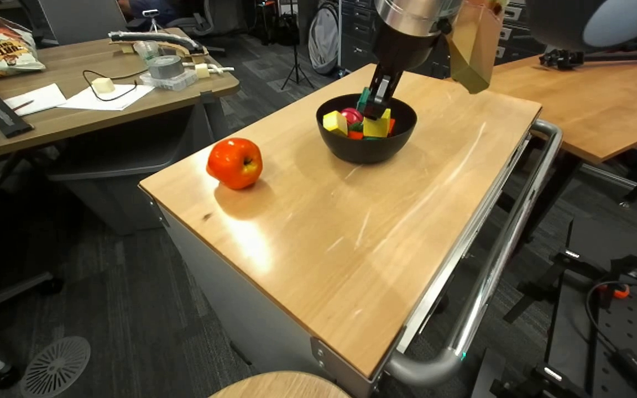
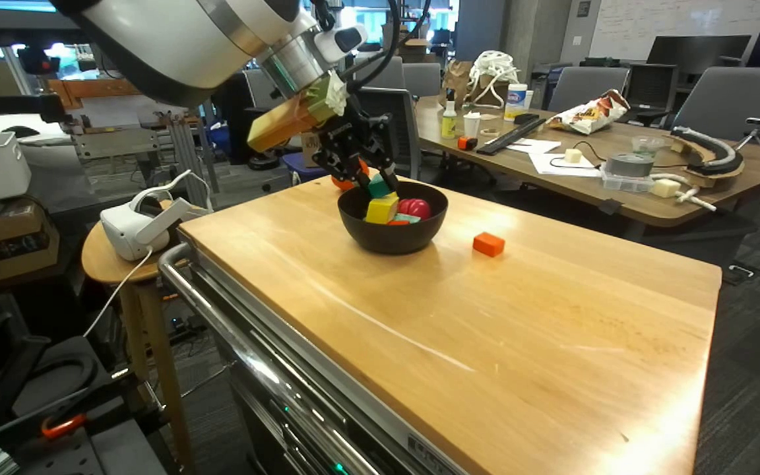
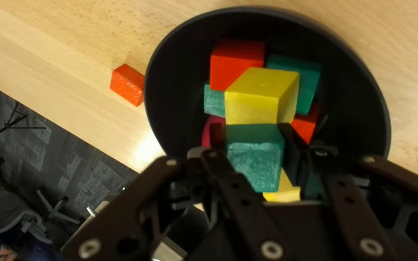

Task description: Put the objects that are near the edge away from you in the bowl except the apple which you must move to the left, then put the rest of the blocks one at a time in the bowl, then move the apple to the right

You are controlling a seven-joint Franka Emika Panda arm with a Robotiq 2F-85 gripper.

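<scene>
The black, hinged gripper [image 3: 253, 138], its jaws partly closed, clasped a flat-faced green cube [image 3: 254, 165] at the mouth of the round, smooth black bowl [image 2: 390, 239]. Inside lay sharp-edged blocks [image 3: 261, 94] in yellow, red-orange and green, with the glossy red toy [image 2: 415, 209]. On the streaked wooden tabletop [image 1: 307, 221] rested 1 red-orange block [image 2: 489, 244], near the bowl, and the shiny, rounded apple [image 1: 235, 163], close to an edge.

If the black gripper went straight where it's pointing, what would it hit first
Probably the yellow block in the round black bowl, just beyond the held green cube; depth is unclear.
</scene>
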